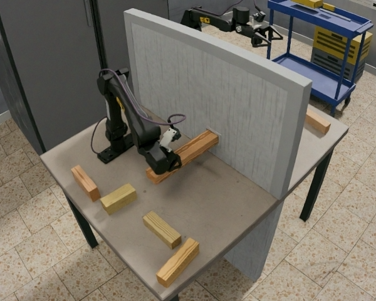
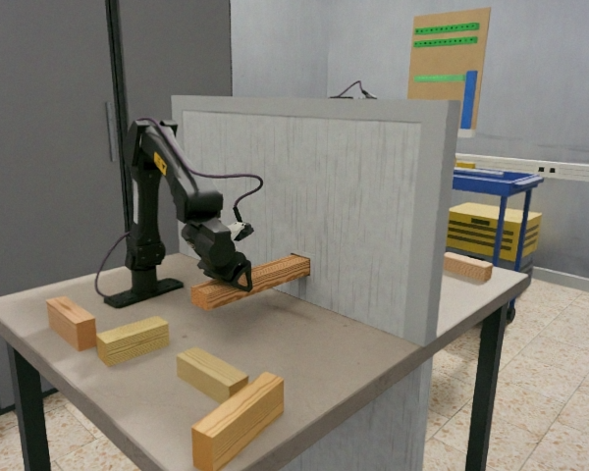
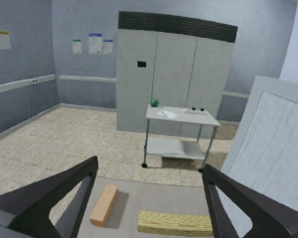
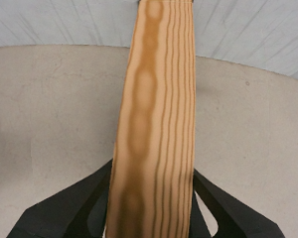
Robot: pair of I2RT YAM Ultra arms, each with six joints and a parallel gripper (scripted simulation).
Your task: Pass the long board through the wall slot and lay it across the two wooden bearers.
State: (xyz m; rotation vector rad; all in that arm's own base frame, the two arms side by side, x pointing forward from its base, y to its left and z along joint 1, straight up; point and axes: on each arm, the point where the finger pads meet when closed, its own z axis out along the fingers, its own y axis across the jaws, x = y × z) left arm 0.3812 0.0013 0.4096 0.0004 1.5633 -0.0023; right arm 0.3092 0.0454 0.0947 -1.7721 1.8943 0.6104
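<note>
The long board (image 1: 183, 155) is orange-brown with a striped grain. My right gripper (image 1: 170, 163) is shut on it near its near end and holds it above the table. The board's far end sits in the slot (image 1: 213, 131) of the grey panel wall (image 1: 214, 97). The right wrist view shows the board (image 4: 156, 124) running between the fingers up to the wall. My left gripper (image 1: 269, 35) is open and empty, raised high behind the wall. Its wrist view, between the open fingers, shows an orange bearer (image 3: 104, 205) and a yellow bearer (image 3: 175, 223) on the table. One bearer (image 1: 317, 121) shows past the wall's edge.
Several offcuts lie on the near side of the table: an orange one (image 1: 85, 182), a yellow one (image 1: 118, 198), another yellow one (image 1: 161, 229) and an orange one (image 1: 177, 262) at the front edge. The right arm's base (image 1: 115, 145) stands at the back left.
</note>
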